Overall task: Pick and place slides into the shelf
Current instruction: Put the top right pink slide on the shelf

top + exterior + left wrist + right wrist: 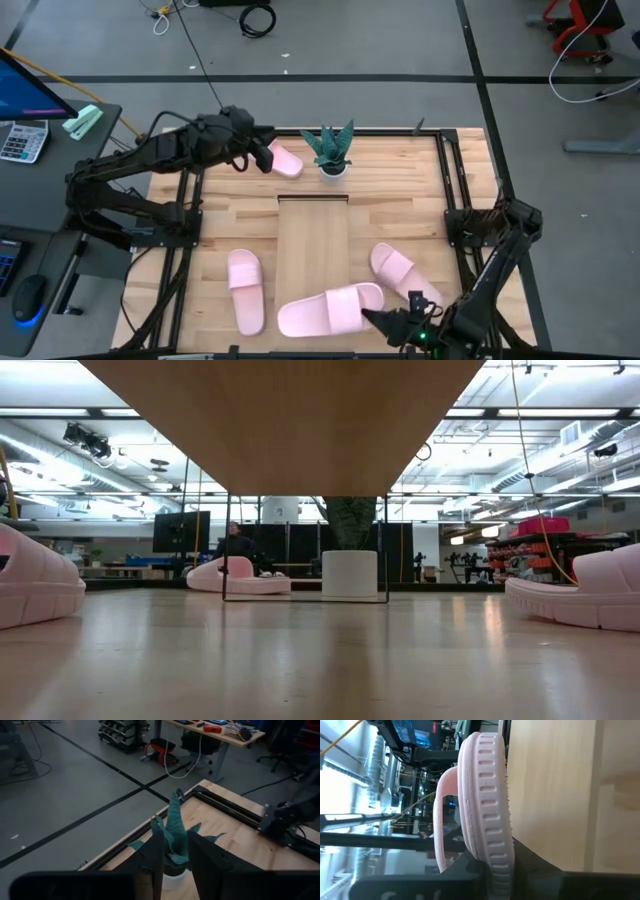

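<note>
Four pale pink slides show in the high view. One slide (330, 310) lies across the near end of the long pale wood shelf (312, 240), with my right gripper (378, 318) shut on its right end. Two more rest sole-down on the table, left (246, 290) and right (403, 272) of the shelf. The fourth slide (285, 160) rests on the table at the far edge. My left gripper (262, 152) hovers at its left end, nearly shut. That slide is hidden in the left wrist view. My right gripper pinches the slide's sole at its right end (495, 852), one finger (465, 867) on the footbed side below the strap and one on the underside. The fingers come level from the table's right, along the slide. Whether the sole rests on the shelf top (555, 780), I cannot tell.
A potted green plant (330, 152) stands at the shelf's far end, right beside the far slide and straight ahead of my left fingers (175, 830). Black frame rails (455, 190) run along the table's sides. The shelf top stands raised above the table (290, 420).
</note>
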### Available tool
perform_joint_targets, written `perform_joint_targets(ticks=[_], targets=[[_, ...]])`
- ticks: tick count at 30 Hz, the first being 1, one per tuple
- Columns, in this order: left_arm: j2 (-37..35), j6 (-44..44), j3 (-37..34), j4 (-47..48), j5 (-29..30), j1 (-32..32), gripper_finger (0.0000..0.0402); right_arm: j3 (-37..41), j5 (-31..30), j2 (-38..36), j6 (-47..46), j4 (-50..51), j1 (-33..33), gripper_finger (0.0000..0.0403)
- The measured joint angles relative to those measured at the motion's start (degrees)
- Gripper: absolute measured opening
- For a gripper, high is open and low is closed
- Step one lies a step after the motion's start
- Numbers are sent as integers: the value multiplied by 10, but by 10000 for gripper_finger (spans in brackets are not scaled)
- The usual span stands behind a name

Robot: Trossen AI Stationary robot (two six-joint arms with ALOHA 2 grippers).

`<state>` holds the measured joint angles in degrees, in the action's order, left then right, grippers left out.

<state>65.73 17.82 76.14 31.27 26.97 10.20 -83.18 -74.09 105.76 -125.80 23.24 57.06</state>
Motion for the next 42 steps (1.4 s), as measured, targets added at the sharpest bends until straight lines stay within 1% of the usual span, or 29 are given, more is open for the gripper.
perform_joint_targets(ticks=[7, 11, 18, 23, 27, 29, 32, 35, 38, 42], targets=[[0, 0, 0, 0, 0, -20, 80, 0, 10, 34, 0, -50, 0, 44], [0, -4, 0, 1, 0, -33, 81, 0, 34, 46, -2, -49, -4, 44], [0, -4, 0, 1, 0, -47, 83, 0, 52, 52, -2, -46, -15, 44], [0, -4, 0, 1, 0, -47, 78, 0, 80, 52, -2, -24, -15, 44], [0, -4, 0, 1, 0, -47, 82, 0, 127, 52, 4, -23, -16, 46], [0, -4, 0, 1, 0, -47, 84, 0, 153, 52, 8, -23, -16, 71], [0, -4, 0, 0, 0, -47, 84, 0, 190, 52, 11, -23, -17, 121], [0, -4, 0, -1, 0, -47, 80, 0, 199, 52, 14, -22, -21, 154], [0, -4, 0, -1, 0, -47, 78, 0, 208, 52, 17, -18, -23, 168], [0, -4, 0, -1, 0, -47, 84, 0, 216, 52, 17, -14, -21, 173]])
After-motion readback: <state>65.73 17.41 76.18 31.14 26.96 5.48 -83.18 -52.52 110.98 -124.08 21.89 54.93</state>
